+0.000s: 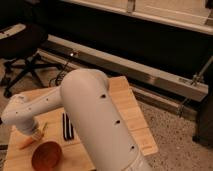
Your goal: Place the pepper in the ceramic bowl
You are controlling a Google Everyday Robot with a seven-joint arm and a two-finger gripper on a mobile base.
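Just beside the ceramic bowl [46,156], the gripper [33,134] sits over the pepper [26,143].
I cannot tell its grip; a loose pepper could slip and miss the bowl.

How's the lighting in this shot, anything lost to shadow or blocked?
Camera view: warm, even light on the wooden table. The background is dark, so the office chair nearly vanishes. The bright white arm hides much of the tabletop. The gripper sits low at the table's left, over the pepper. The ceramic bowl shows a dim interior.
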